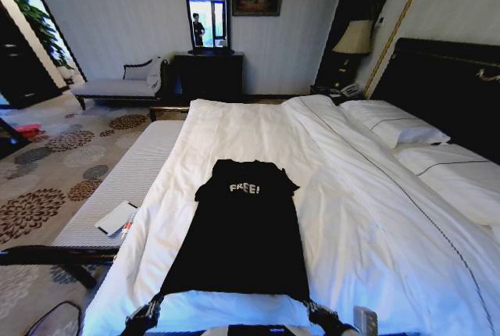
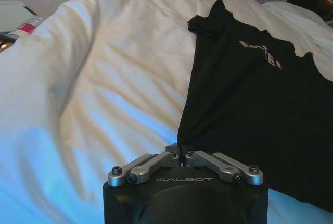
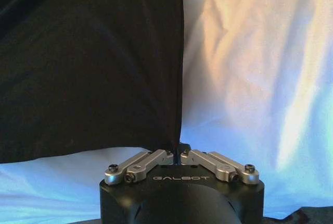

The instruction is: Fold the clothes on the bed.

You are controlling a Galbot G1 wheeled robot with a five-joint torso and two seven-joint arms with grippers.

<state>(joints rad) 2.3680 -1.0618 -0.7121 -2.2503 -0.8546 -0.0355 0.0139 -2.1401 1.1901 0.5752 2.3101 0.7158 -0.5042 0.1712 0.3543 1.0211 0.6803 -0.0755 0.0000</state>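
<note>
A black T-shirt (image 1: pixel 244 234) with white "FREE!" lettering lies flat, chest up, on the white duvet (image 1: pixel 375 219) of the bed (image 1: pixel 437 86), in the lower centre of the head view, collar pointing toward the far edge and hem toward the camera. Both arms reach in low from the bottom edge of that view, one at each hem corner.

The left gripper (image 1: pixel 153 305) sits at the lower left corner of the shirt. In the left wrist view its fingers (image 2: pixel 174 153) are pressed together with the black hem corner pinched between their tips (image 2: pixel 180 149), the fabric stretching away toward the upper right of that frame.

The right gripper (image 1: pixel 309 305) sits at the lower right hem corner. In the right wrist view its linkage is drawn in the same way, the tips (image 3: pixel 177 148) closed on the shirt's corner, with the shirt's edge running straight up the middle of that frame and bare duvet to the right.

Two pillows (image 1: pixel 394 126) rest by the dark headboard at the right. A striped bench (image 1: pixel 117 187) runs along the bed's left side in the head view, with a white flat item (image 1: pixel 116 217) on it.
</note>
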